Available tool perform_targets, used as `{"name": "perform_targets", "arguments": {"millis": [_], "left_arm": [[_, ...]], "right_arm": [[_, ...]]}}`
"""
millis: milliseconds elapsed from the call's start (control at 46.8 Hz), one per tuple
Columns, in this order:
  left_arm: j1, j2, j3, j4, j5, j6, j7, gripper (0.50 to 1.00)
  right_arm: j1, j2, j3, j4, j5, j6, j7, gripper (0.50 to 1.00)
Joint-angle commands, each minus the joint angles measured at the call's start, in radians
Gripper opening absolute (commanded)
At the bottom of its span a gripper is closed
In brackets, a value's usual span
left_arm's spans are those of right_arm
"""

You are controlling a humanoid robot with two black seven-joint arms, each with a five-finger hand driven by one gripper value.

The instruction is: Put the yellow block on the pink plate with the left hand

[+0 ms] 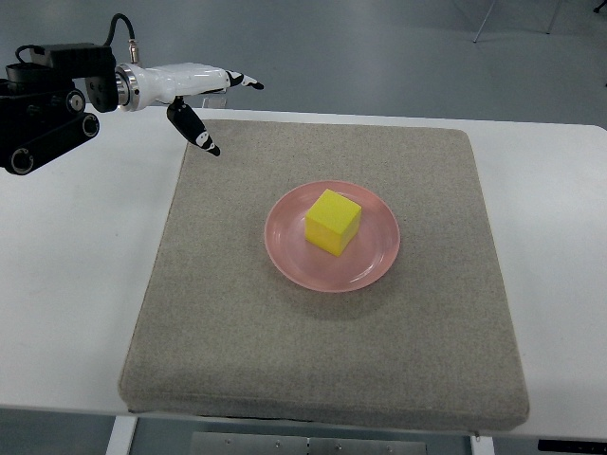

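- Resting on the pink plate (376, 268), the yellow block (333, 221) sat flat near the plate's middle, so the placement looked done.
- Under the plate lay the grey mat (237, 313), probably there to cushion and steady it on the white table (66, 284).
- Well apart, up-left of the block, the left hand (204, 104) hung with fingers spread, holding nothing, which read as a release and retreat.

No text, label, brand, number or sign is readable anywhere.
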State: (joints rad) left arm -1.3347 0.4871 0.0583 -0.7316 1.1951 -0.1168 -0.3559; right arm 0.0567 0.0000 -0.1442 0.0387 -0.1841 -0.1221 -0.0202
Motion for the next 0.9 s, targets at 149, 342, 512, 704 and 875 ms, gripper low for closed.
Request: {"name": "perform_targets", "arguments": {"millis": [149, 342, 512, 704, 875], "left_arm": [[0.000, -0.099, 0.003, 0.274, -0.195, 0.000, 0.006, 0.990], [0.002, -0.163, 0.002, 0.397, -0.330, 0.005, 0.014, 0.990], [0.014, -0.166, 0.003, 0.400, -0.538, 0.049, 0.014, 0.990], [0.026, -0.168, 0.002, 0.400, -0.724, 0.051, 0.014, 0.990], [0.039, -0.170, 0.003, 0.403, -0.879, 0.051, 0.015, 0.990]], "right_arm": [[0.000, 0.000, 0.000, 0.001, 0.000, -0.001, 0.000, 0.924], [0.000, 0.000, 0.000, 0.000, 0.000, -0.001, 0.000, 0.924], [0.000, 0.000, 0.000, 0.000, 0.000, 0.001, 0.000, 0.924], [0.000, 0.000, 0.000, 0.001, 0.000, 0.001, 0.002, 0.924], [0.000, 0.000, 0.000, 0.001, 0.000, -0.001, 0.002, 0.924]]}}
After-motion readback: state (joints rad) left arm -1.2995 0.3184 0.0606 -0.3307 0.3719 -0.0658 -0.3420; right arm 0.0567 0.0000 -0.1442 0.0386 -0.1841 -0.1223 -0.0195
